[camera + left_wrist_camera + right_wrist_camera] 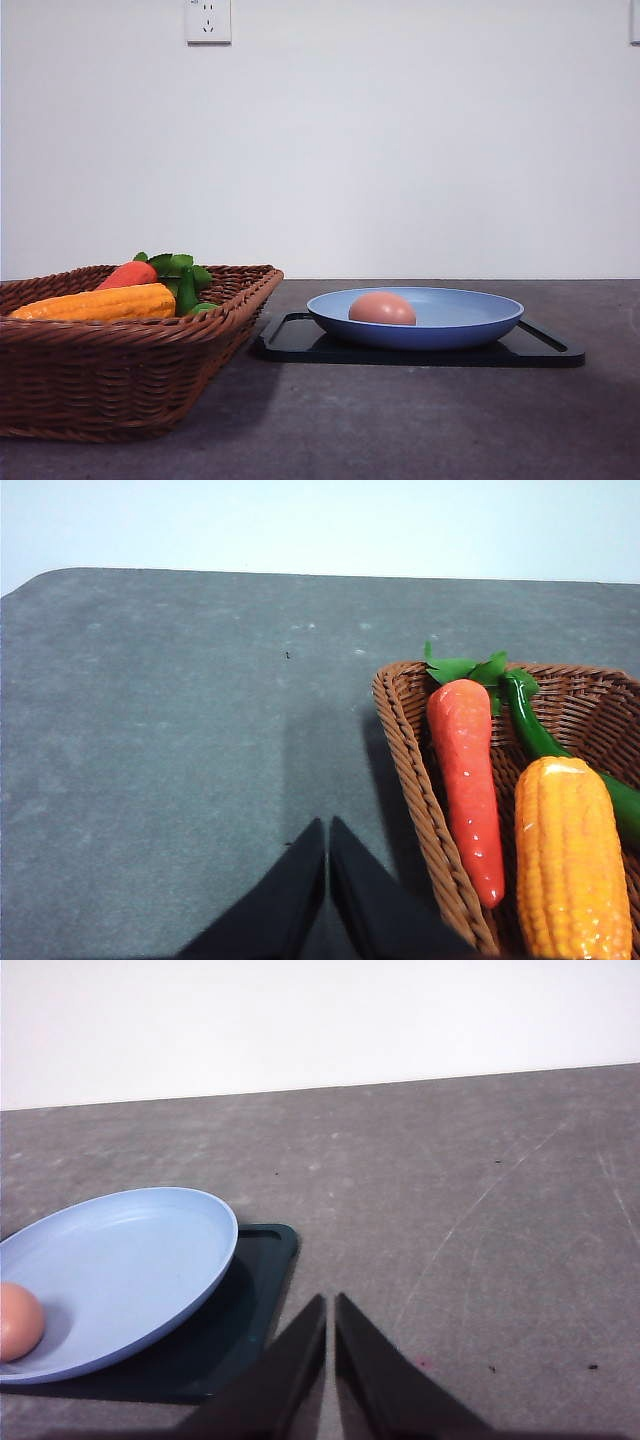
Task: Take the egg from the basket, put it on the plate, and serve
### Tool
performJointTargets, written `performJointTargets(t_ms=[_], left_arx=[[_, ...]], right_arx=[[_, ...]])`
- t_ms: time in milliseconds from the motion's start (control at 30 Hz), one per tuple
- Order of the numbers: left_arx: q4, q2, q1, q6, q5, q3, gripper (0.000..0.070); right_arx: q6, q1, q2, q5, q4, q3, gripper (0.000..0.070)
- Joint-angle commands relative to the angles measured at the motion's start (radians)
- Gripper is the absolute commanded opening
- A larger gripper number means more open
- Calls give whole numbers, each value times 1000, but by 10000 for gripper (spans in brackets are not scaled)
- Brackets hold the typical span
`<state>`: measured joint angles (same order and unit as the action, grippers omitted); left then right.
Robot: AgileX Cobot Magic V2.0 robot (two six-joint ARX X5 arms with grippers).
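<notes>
The egg (381, 308) is seen lying in the plate (470, 325), which is set on the tray (545, 350); the right gripper (329, 1305) is pressed together, empty, just beside the tray; the left gripper (327, 829) is likewise closed beside the basket (405, 740); inside are the carrot (466, 775) and corn (570, 865).

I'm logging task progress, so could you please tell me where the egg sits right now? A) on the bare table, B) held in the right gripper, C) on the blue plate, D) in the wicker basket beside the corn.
C: the egg rests inside the blue plate, which sits on the black tray, apart from the basket.
</notes>
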<state>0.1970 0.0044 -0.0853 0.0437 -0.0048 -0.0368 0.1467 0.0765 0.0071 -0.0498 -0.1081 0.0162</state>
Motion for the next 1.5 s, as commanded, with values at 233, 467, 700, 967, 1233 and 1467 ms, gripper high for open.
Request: performJointTargets(t_ms=[233, 467, 700, 967, 1233, 1467], left_arx=[[13, -1, 0, 2, 2, 21, 0], [13, -1, 0, 2, 2, 21, 0], [13, -1, 0, 2, 2, 21, 0], [13, -1, 0, 2, 2, 21, 0], [13, -1, 0, 2, 2, 21, 0], [13, -1, 0, 2, 2, 21, 0]], right_arx=[[10, 2, -3, 2, 11, -3, 0], [10, 2, -3, 2, 11, -3, 0], [10, 2, -3, 2, 11, -3, 0], [10, 2, -3, 2, 11, -3, 0], [10, 2, -3, 2, 11, -3, 0], [10, 2, -3, 2, 10, -3, 0]])
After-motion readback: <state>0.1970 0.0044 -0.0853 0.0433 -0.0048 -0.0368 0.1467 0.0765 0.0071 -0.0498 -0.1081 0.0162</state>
